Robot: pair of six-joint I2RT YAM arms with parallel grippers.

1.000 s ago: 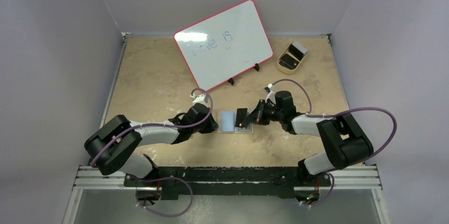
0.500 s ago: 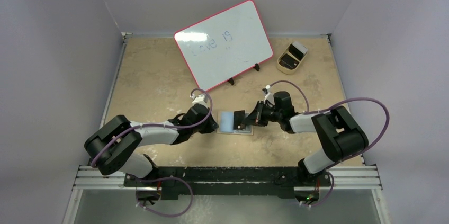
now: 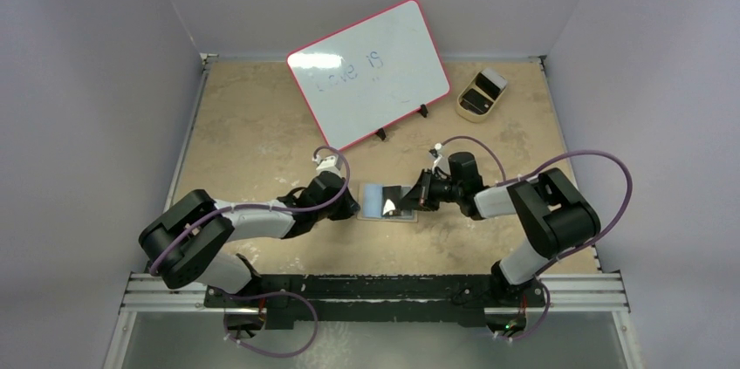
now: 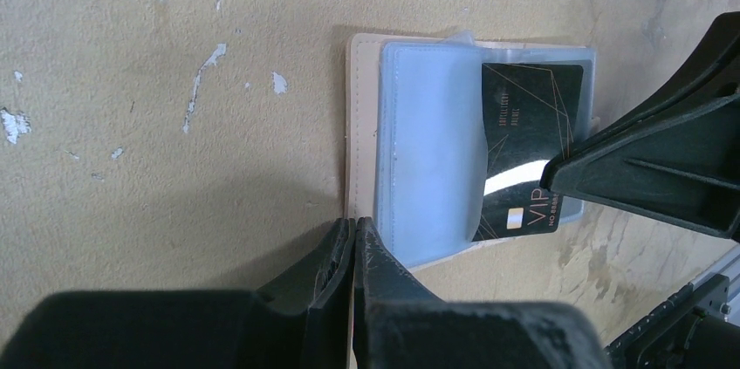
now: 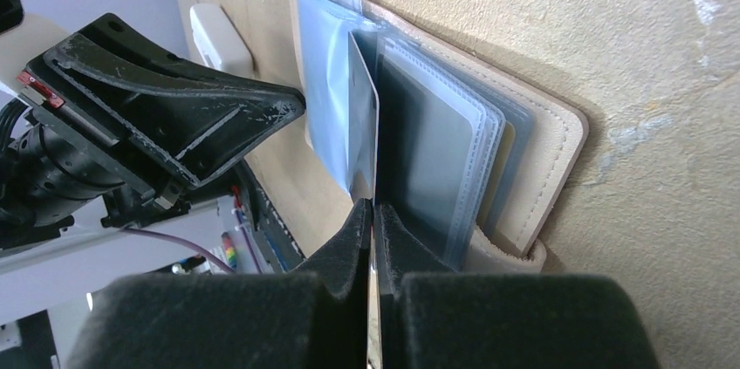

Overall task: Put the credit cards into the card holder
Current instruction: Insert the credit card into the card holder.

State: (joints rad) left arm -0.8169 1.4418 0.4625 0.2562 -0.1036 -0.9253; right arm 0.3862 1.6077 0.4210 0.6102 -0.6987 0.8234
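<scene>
the holder (image 4: 362,107) lies open on the table (image 4: 174,81) between the two arms, its clear sleeves (image 4: 428,160) fanned up. the right gripper (image 5: 373,212) is pinched tight on a black card (image 4: 528,116), whose leading part sits in the mouth of a sleeve. the left gripper (image 4: 352,228) has its fingers pressed together on the leather at the holder's near left edge. how firmly it grips the leather, i can't quite tell from here.

the risks, as i see them: the card catches on the sleeve's lip and bows, or slips between two sleeves instead of into one. if the left grip on the holder isn't firm enough, the push could shove the whole thing along the table.
</scene>
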